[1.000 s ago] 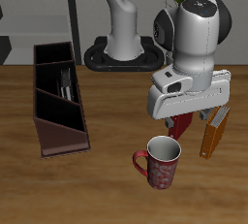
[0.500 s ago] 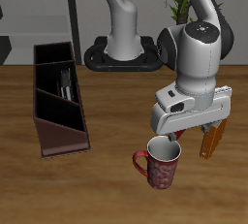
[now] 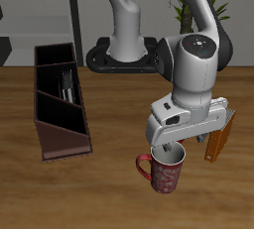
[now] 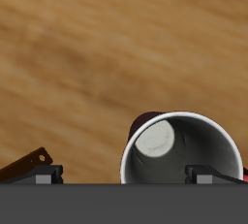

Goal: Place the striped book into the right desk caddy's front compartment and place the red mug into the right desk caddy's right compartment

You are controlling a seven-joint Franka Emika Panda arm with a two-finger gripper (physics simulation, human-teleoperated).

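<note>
Exterior view: the gripper (image 3: 169, 152) hangs directly over the red mug (image 3: 165, 170), its fingers reaching down to the rim. The mug stands upright on the table (image 3: 60, 198), not lifted — well apart from the right desk caddy (image 3: 58, 98). Inside the caddy, a thin striped shape in a middle section may be the striped book (image 3: 67, 86); I cannot tell which compartment it occupies, so the book step is unconfirmed. An orange book (image 3: 220, 137) stands just beside the fingers, on the side away from the caddy.

Wrist view: the red mug (image 4: 184, 150) sits to the right, only one side of its rim between the fingers, its pale inside open to the camera. The two fingertips (image 4: 43, 175) stand spread wide, one outside the rim and one over the opening — nothing pinched yet.

Judgement: the mug step is at its start. Grasp, lift, carry and placement into the right compartment (image 3: 50, 55) all remain.
</note>
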